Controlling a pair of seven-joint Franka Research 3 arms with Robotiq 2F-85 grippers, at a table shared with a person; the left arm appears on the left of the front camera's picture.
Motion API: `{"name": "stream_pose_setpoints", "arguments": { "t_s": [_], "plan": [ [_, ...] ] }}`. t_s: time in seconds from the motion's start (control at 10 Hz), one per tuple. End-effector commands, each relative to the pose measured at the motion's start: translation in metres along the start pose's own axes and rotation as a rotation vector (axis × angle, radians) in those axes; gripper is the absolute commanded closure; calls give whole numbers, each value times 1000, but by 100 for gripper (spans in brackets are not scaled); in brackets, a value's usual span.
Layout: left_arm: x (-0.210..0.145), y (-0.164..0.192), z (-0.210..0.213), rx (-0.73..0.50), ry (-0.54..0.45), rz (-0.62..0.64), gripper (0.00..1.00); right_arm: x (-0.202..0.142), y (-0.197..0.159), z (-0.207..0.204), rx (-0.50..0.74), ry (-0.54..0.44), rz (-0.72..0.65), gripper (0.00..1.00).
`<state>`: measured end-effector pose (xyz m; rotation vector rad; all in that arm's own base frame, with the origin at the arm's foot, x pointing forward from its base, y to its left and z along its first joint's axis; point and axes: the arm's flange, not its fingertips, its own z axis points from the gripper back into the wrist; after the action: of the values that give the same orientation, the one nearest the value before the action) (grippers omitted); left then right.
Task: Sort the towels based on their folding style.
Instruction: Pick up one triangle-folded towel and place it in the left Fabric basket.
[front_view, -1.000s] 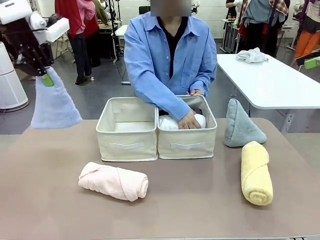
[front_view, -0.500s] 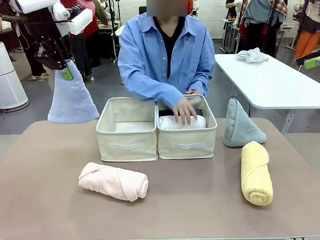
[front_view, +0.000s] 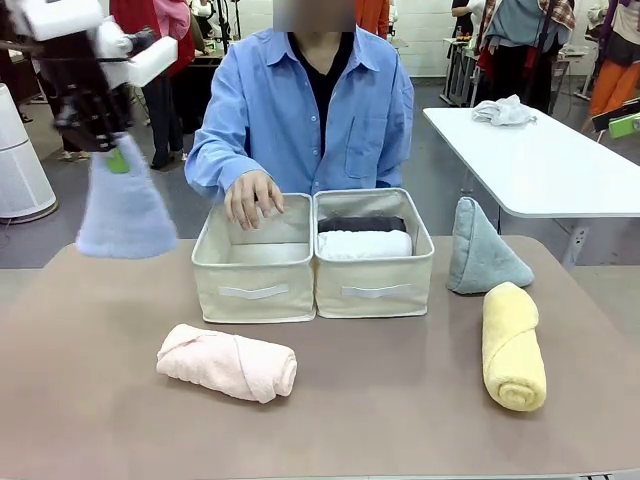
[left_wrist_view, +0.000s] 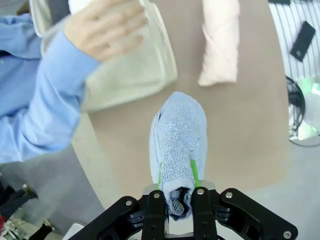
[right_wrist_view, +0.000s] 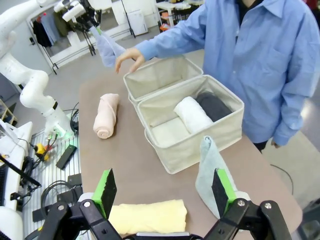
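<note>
Light blue cone towel (front_view: 125, 215) (left_wrist_view: 178, 135): carried back leftward since half a second ago while the person's hand (front_view: 253, 197) leaves the right bin (front_view: 375, 290) for the left bin (front_view: 255, 290) rim; tip pinched between left gripper (front_view: 112, 152) (left_wrist_view: 177, 172) fingers, body hanging below; right gripper (right_wrist_view: 163, 189) fingers spread, empty.

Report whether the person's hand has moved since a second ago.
Yes. The hand went leftward, from the right bin to the far rim of the left bin.

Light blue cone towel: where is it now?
Front view, far left: the light blue towel hangs from the left gripper, left of the left bin.
</note>
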<state>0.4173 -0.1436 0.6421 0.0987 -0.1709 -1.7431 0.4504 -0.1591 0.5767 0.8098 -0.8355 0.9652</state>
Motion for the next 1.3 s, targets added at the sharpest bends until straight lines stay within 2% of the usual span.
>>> {"name": "stream_pose_setpoints", "arguments": {
  "t_s": [0.0, 0.1, 0.2, 0.3, 0.6, 1.2],
  "plan": [
    [-82, -84, 18, 16, 100, 76, 84, 0, 1, -1, 5, -7, 3, 0],
    [-108, -135, 22, 84, 100, 215, 84, 0, 1, -1, 5, -7, 3, 0],
    [-127, -151, 28, 128, 107, 299, 84, 0, 1, -1, 5, -7, 3, 0],
    [-130, -159, 26, 133, 109, 327, 84, 0, 1, -1, 5, -7, 3, 0],
    [-142, -155, 23, 116, 100, 344, 84, 0, 1, -1, 5, -7, 3, 0],
    [-138, -147, 20, 114, 82, 343, 84, 0, 1, -1, 5, -7, 3, 0]
  ]
}}
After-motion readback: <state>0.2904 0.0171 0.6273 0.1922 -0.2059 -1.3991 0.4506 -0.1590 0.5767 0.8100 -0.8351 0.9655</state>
